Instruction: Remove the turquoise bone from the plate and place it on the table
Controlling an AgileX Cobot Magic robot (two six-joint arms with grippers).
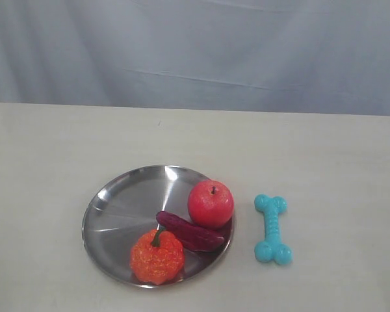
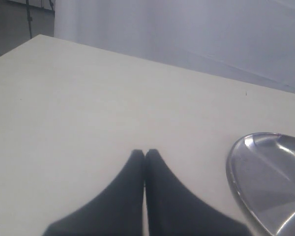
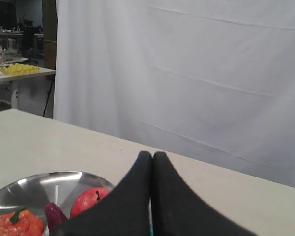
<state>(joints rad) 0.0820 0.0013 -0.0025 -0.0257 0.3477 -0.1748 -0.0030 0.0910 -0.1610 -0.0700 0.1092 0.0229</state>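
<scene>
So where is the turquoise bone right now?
In the exterior view the turquoise bone lies on the table, just right of the plate, nearest the red apple.

1. The pale beige bench (image 1: 45, 149) is smooth and matte.
2. A round silver plate (image 1: 120, 201) lies flat on it.
3. The turquoise bone (image 1: 272, 228) lies on the bench just right of the plate, not touching it.

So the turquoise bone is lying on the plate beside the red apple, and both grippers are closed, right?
Not quite. The turquoise bone is not on the plate. It lies on the table just to the plate's right, clear of its rim, as the exterior view shows. The red apple is on the plate, and the left gripper and right gripper are both closed.
</scene>
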